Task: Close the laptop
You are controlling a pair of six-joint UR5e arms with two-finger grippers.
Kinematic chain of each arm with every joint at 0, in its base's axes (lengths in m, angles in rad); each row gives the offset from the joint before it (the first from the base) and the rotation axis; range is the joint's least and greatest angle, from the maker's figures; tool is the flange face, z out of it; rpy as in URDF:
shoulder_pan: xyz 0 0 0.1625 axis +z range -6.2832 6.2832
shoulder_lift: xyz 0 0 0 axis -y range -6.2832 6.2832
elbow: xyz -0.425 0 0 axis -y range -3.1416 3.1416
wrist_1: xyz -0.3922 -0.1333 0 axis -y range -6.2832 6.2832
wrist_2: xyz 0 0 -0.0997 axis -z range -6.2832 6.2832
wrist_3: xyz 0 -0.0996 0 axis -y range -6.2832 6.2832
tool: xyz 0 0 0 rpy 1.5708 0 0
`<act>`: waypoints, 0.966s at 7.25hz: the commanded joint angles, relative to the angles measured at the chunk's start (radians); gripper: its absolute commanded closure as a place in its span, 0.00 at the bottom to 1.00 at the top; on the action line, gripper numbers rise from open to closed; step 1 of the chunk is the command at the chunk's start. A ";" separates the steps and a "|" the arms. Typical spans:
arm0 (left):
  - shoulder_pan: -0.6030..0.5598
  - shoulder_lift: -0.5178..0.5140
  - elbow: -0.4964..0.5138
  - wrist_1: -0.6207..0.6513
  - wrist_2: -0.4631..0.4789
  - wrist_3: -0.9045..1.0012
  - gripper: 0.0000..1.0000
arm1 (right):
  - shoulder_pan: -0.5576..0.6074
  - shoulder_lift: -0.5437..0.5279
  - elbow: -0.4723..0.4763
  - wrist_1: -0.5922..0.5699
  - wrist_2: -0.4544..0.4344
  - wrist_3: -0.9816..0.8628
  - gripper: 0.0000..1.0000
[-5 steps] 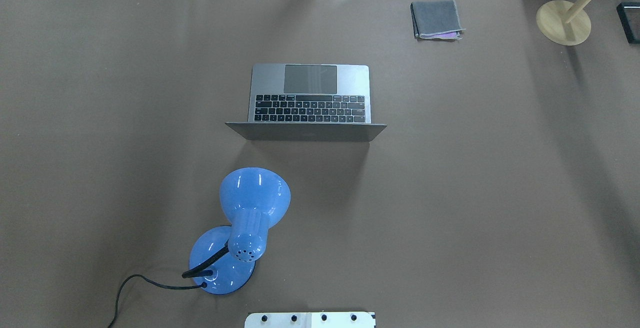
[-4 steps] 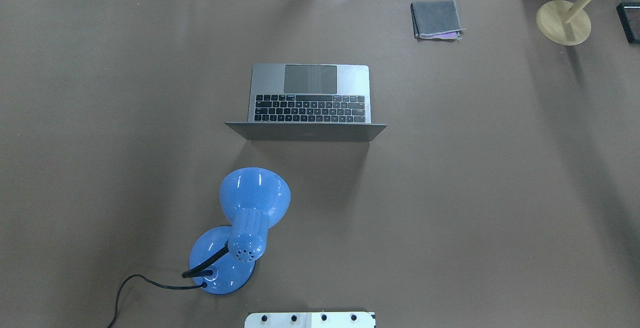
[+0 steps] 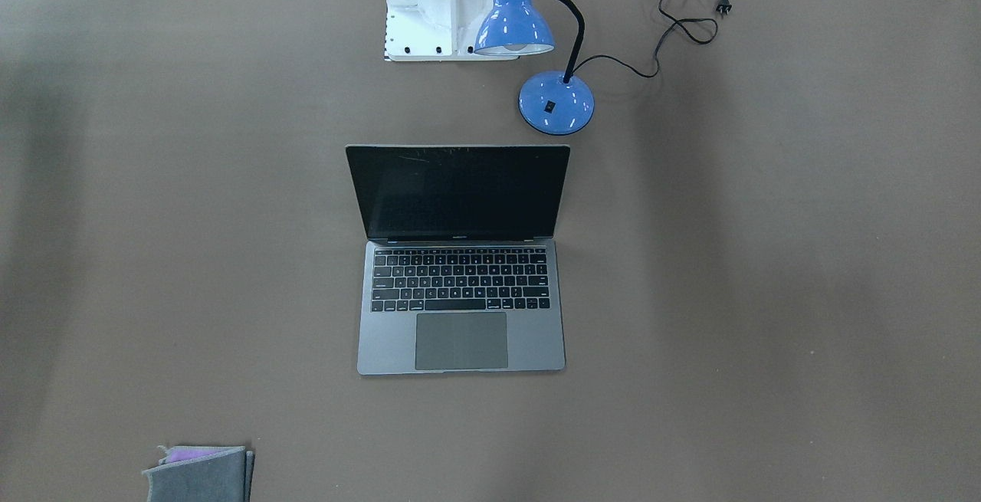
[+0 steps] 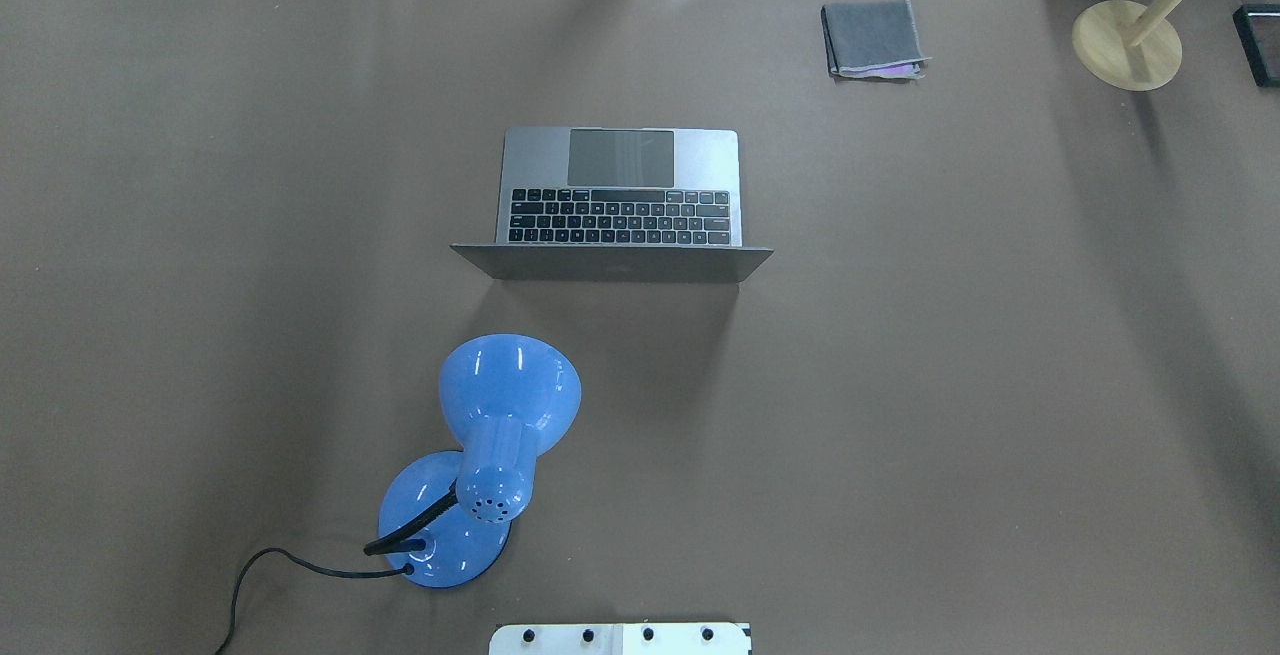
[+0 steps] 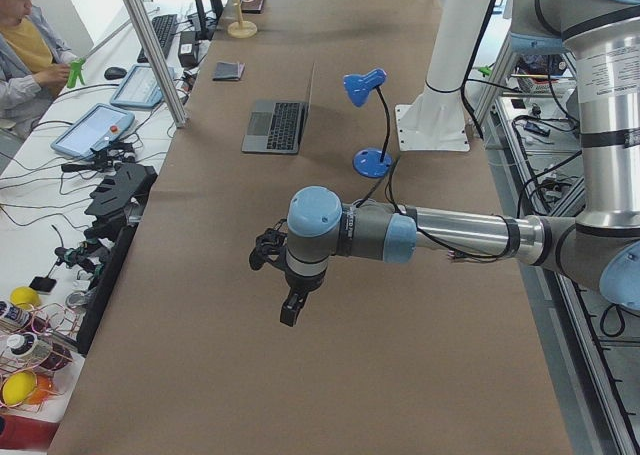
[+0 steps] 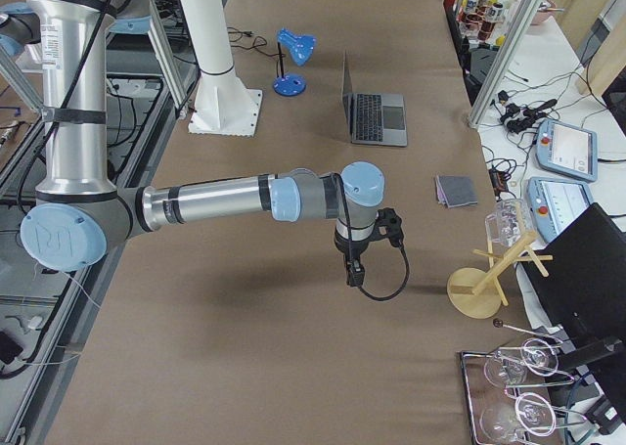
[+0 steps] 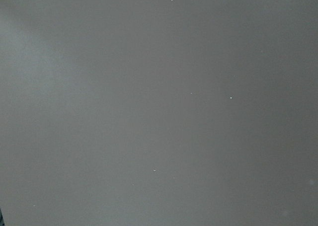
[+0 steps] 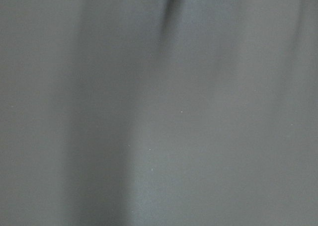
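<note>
The laptop (image 4: 620, 195) stands open at the middle of the brown table, its lid upright and its dark screen facing away from the robot; it also shows in the front view (image 3: 460, 257) and both side views (image 5: 275, 125) (image 6: 377, 112). My left gripper (image 5: 290, 310) hangs over bare table far from the laptop, at the table's left end. My right gripper (image 6: 354, 274) hangs over bare table at the right end. Both show only in the side views, so I cannot tell whether they are open or shut. Both wrist views show only bare table.
A blue desk lamp (image 4: 490, 455) with a black cord stands between the robot base (image 4: 620, 638) and the laptop's lid. A folded grey cloth (image 4: 872, 38) lies far right of the laptop. A wooden stand (image 4: 1127, 43) is at the far right corner.
</note>
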 commanded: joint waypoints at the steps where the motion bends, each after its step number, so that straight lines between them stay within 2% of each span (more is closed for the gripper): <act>1: 0.002 -0.002 -0.002 -0.002 0.002 -0.008 0.02 | 0.000 -0.001 -0.001 0.001 -0.001 -0.001 0.00; 5: -0.001 0.006 -0.005 -0.005 -0.004 -0.083 0.02 | 0.000 -0.001 0.002 0.001 0.007 -0.003 0.00; 6: -0.001 0.012 -0.011 -0.006 -0.034 -0.085 0.02 | 0.000 -0.005 0.001 0.000 0.037 -0.001 0.00; 7: -0.002 0.021 -0.016 -0.005 -0.106 -0.094 0.02 | 0.000 -0.010 0.002 0.001 0.039 -0.001 0.00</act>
